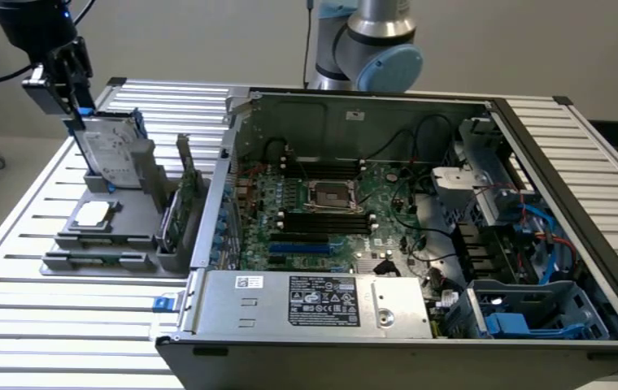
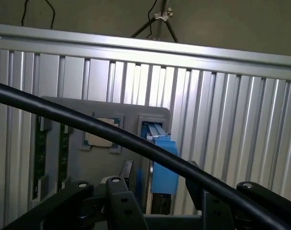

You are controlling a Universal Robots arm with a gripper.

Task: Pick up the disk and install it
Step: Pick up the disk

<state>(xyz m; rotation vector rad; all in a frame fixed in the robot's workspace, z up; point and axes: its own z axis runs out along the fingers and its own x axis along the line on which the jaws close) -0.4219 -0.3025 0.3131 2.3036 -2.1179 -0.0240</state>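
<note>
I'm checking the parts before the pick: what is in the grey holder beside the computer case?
The disk stands upright, a square silver chip lies flat, and a green card stands on edge. The holder's walls hide the disk's lower edge.

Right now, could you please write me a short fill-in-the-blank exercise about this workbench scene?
1. The disk stands ____ in the grey holder.
2. Its plastic carrier frame is ____ in colour.
3. The grey holder sits to the exterior view's ____ of the computer case.
4. The end effector hovers at the top edge of the ____.

Missing words: upright; blue; left; disk.
</note>
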